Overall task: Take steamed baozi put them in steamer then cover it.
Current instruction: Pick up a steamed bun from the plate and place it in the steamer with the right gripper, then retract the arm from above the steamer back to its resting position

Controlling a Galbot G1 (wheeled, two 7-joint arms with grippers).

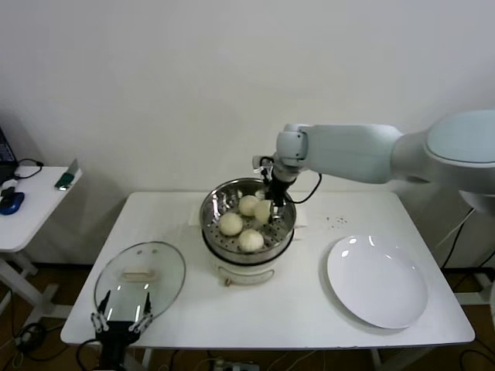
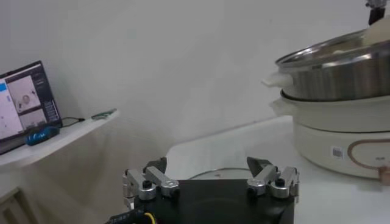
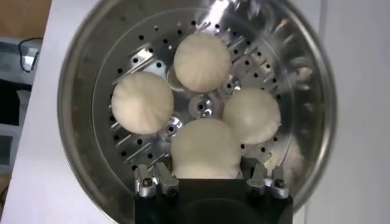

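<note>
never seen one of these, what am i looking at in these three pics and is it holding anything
It is a two-armed robot at a white table. One picture looks down from its head; the other two come from cameras on its wrists. The right gripper is inside the steamer, closed on the fourth steamed baozi; three others already lie on the perforated floor. The left gripper waits open at the table's front edge, by the glass lid. An empty white plate lies on the robot's right.

A lab-like test room: a plain white wall (image 1: 155, 77), a bare white tabletop (image 1: 309, 309), a side desk (image 1: 31, 209) with an open laptop (image 2: 24, 103), and loose cables.
</note>
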